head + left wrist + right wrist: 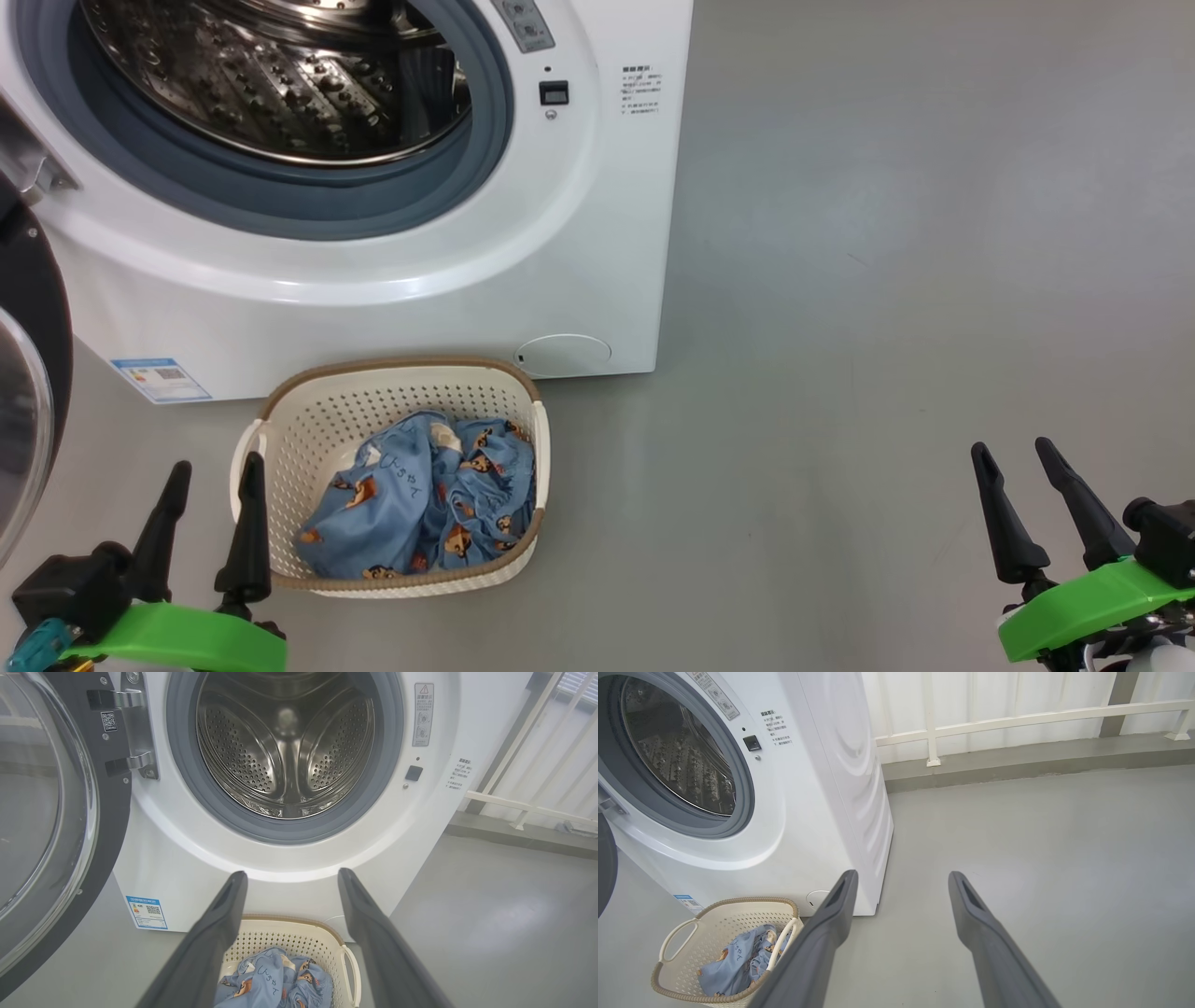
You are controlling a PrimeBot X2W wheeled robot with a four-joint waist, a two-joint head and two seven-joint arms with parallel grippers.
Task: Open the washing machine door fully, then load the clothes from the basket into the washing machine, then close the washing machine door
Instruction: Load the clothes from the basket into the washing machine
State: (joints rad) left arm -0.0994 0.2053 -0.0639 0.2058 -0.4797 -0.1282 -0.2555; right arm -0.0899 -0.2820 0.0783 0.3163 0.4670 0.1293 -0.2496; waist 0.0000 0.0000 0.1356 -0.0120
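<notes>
The white washing machine [579, 215] [187, 858] [822, 788] stands with its steel drum [285, 751] exposed. Its door [28, 392] [51, 826], black-rimmed with a clear glass bowl, is swung wide to the left. On the floor in front sits the cream basket [327, 425] [303, 940] [714, 914] holding the light blue bear-print clothes [420, 499] [275, 982] [738, 961]. My left gripper [213, 476] [290, 875] is open and empty, just left of the basket's near side. My right gripper [1013, 453] [901, 875] is open and empty over bare floor, far right of the basket.
Grey floor [887, 280] spreads to the right of the washer. A white railing [1017, 718] and a low kerb run along the wall behind. A blue label sticker [161, 378] and a round flap [563, 355] sit low on the washer front.
</notes>
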